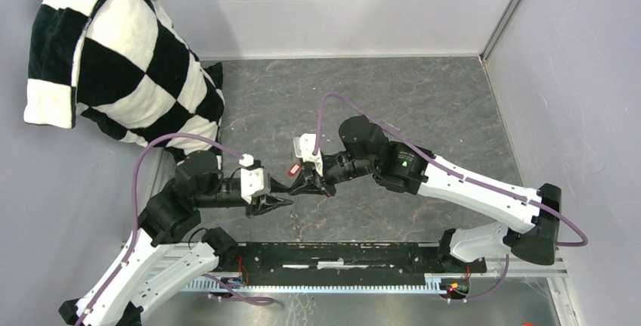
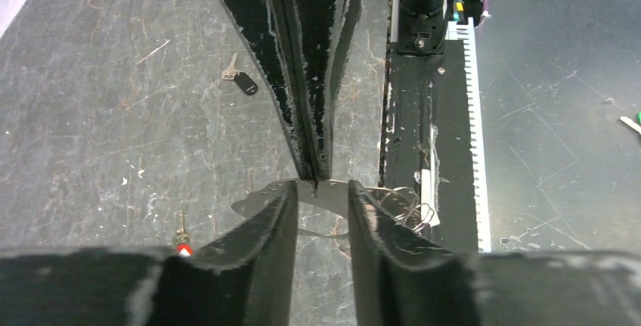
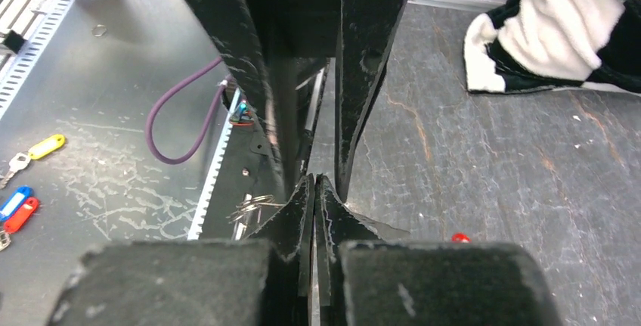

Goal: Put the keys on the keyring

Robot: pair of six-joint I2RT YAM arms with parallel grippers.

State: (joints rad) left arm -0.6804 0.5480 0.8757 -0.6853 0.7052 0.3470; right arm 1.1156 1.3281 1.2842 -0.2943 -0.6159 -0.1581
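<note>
Left wrist view showed you nothing threaded: right gripper pinched shut on the keyring, left gripper parted astride it, apparently holding nothing, black-headed key at 11 o'clock and red-headed key at 8 o'clock loose on the table.

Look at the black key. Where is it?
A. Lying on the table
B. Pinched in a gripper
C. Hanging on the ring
A: in the left wrist view the black key lies flat on the table, on its own, well away from the ring.
</note>
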